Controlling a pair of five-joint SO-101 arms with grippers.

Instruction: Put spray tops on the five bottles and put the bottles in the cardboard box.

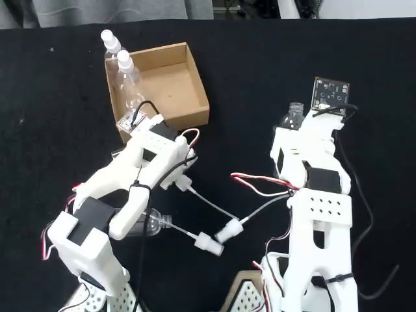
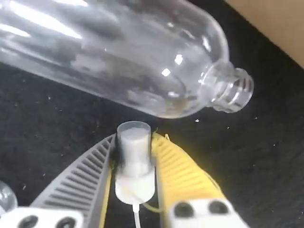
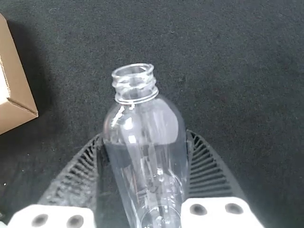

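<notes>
Left hand (image 2: pixel 135 142) closed on a top (image 2: pixel 134 166), nozzle end aimed at a lying bottle (image 2: pixel 118 61) just ahead; that bottle's long axis lies crosswise, open neck toward the box (image 1: pixel 172 84) at upper left of the high view. Right hand (image 3: pixel 144 137) closed on a second bottle (image 1: pixel 294 117), right of centre; long axis along the fingers, neck away from the wrist. Judgement: bottles light, thin, slick, easily dented, so grip the body gently; the tube (image 2: pixel 137 216) bends, so hold the collar.

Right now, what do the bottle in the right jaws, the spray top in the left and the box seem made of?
The bottle: clear glossy plastic, probably; see-through, with sharp glints. The spray top: opaque white plastic, seemingly matte. The box: brown matte cardboard, folded walls.
</notes>
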